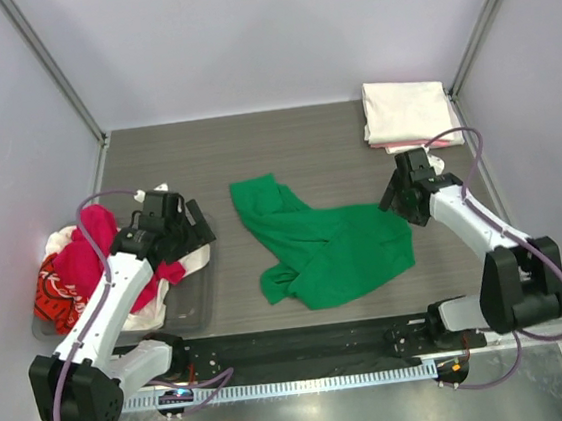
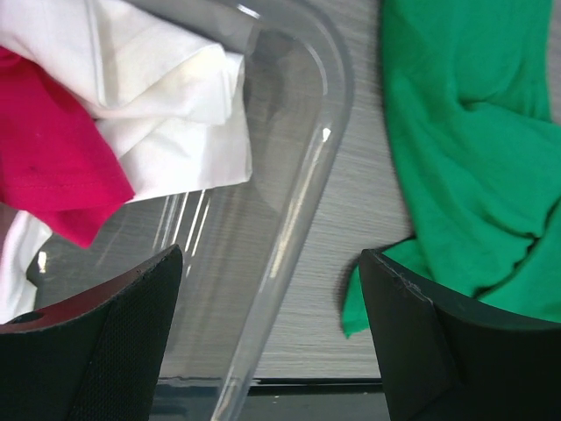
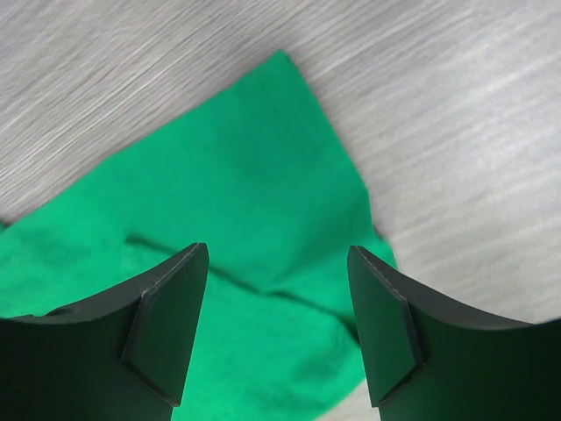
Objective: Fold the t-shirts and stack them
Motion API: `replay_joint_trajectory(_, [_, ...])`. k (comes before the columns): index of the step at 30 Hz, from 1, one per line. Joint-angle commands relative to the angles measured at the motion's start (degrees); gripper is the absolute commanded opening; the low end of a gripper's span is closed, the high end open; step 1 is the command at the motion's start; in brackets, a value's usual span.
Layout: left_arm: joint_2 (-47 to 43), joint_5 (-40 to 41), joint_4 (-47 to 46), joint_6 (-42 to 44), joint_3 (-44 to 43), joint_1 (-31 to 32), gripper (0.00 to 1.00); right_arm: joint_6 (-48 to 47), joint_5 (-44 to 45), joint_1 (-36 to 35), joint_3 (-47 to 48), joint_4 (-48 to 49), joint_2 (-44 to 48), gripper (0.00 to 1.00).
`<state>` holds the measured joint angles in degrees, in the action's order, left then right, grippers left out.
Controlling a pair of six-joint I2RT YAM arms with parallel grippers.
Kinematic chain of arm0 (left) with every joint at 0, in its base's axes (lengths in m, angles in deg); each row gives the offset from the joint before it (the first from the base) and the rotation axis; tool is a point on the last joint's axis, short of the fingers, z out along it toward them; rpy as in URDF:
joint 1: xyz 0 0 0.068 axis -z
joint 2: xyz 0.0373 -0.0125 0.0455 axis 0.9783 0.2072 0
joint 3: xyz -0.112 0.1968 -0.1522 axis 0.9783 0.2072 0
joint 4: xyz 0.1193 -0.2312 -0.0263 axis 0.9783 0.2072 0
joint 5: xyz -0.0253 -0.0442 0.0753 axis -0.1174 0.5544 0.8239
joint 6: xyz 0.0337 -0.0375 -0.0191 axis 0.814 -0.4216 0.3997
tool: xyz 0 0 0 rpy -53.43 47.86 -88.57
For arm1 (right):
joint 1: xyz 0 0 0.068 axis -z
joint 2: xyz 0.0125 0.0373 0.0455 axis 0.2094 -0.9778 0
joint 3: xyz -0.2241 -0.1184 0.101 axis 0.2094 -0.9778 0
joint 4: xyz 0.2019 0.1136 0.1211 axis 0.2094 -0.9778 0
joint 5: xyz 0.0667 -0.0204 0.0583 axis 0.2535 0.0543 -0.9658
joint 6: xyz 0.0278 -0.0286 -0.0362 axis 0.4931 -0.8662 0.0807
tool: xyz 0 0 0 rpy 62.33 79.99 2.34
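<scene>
Table: grey wood-grain top, both arms working over it.

Green t-shirt: biggest item, crumpled and unfolded mid-table, between the two grippers. It has no print or label showing.

Bin: clear plastic, under and to the left of the left gripper. Its rounded rim runs right under the jaw gap in the left wrist view.

Pile in the bin, all loose and unfolded:
- The magenta t-shirt is left of the left gripper.
- The white t-shirt is ahead-left of the left fingers, lying against the magenta one.
- The red t-shirt is furthest left. It has white print, too small and bunched to read.

Folded stack: the cream t-shirt is folded flat at the far right corner, beyond the right gripper. A pink edge shows under its near side.

The left gripper has its jaws spread wide with nothing between them. It hangs over the bin rim, with the green t-shirt's left edge just to its right.

The right gripper has its jaws apart, straddling the right-hand corner of the green t-shirt. The wrist view shows green cloth filling the gap below the fingers and bare table ahead and to the right. No cloth is pinched. I can't tell whether the tips touch the fabric.
</scene>
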<state>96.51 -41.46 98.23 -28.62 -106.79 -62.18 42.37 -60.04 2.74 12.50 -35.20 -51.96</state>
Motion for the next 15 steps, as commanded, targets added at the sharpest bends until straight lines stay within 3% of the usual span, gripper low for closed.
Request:
replay_joint_trajectory(1, [-1.4, 1.6, -2.9, 3.4, 1.8, 0.2, 0.82, -4.3, -2.8, 2.3, 3.8, 6.1, -5.0, 0.7])
replay_joint_trajectory(7, [-2.1, 2.7, -3.0, 4.2, 2.1, 0.2, 0.83, -6.2, -2.6, 3.3, 8.7, 10.8, -17.4, 0.67])
replay_joint_trajectory(15, [-1.1, 1.7, -2.7, 4.3, 2.4, 0.4, 0.83, -8.4, -2.1, 5.0, 12.9, 12.8, -24.8, 0.63])
